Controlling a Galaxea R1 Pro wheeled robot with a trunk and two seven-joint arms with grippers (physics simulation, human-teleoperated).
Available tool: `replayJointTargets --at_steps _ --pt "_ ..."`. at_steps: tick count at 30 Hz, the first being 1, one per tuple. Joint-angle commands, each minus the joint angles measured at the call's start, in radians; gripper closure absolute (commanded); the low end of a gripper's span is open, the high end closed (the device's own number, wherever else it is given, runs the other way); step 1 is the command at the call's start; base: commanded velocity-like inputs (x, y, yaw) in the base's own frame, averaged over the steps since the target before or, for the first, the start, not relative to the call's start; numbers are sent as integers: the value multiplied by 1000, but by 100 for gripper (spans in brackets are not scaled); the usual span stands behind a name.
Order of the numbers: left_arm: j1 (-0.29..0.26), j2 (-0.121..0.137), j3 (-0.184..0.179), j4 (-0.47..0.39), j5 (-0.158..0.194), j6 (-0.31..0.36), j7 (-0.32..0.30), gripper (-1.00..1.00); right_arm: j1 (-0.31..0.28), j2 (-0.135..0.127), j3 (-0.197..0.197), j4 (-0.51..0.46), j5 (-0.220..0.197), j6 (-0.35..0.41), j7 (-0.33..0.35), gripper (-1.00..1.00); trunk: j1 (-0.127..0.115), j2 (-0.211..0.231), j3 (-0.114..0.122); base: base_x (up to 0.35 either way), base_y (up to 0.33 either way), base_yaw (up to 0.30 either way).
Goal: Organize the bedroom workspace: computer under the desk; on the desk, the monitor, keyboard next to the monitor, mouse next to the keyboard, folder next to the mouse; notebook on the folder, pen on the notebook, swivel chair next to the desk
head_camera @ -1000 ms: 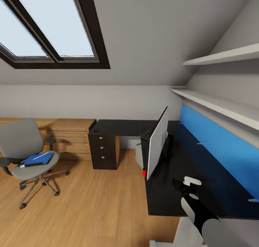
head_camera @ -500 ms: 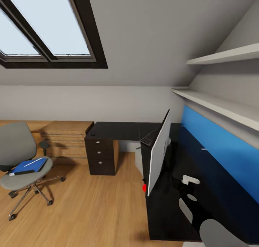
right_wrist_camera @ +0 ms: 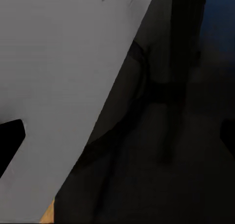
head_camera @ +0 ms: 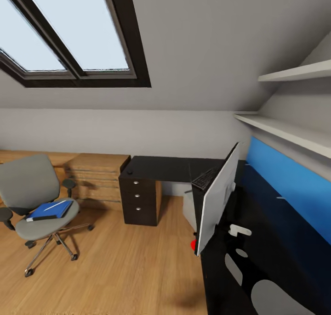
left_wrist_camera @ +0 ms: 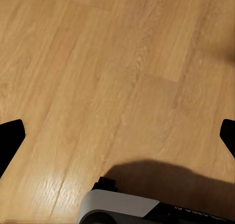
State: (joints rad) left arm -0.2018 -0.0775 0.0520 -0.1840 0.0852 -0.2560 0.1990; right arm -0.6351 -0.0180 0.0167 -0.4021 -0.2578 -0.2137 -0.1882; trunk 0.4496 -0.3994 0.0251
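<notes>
Head view: swivel chair on the wood floor, well apart from the bench. Folder, bright blue, lies on the chair's seat with a thin white pen on top of it. Monitor stands on the bench, seen nearly edge-on, with the keyboard just beside its far end. Black drawers under the bench's far wing; wooden chest beside them.

Left wrist view: floor planks below, left pincer with fingertips wide apart at the picture's edges, holding nothing.

Right wrist view: right pincer likewise spread and empty, facing the monitor's grey back and dark stand.

Step in hand, as judged: monitor and keyboard are on the bench; folder not yet fetched. Next move calls for driving across to the chair and lowering one pincer to the folder's edge.
</notes>
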Motion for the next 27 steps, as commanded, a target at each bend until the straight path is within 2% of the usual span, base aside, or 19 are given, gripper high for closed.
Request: replayJointTargets --at_steps 1,6,13,27 --pt "-1 -1 5 1 7 -5 -2 -100 0 0 2 1 -6 -4 -1 -100 0 -1 0 257 70 275" --pt "-1 -1 5 1 7 -5 -2 -100 0 0 2 2 -6 -4 -1 -100 0 -1 0 152 40 276" --pt "-1 -1 5 1 7 -5 -2 -100 0 0 2 3 -8 -38 -1 -100 0 -1 0 10 2 270" --pt "-1 -1 6 1 7 -5 -1 -100 0 -1 1 2 -9 -39 -1 -100 0 -1 0 8 0 251"
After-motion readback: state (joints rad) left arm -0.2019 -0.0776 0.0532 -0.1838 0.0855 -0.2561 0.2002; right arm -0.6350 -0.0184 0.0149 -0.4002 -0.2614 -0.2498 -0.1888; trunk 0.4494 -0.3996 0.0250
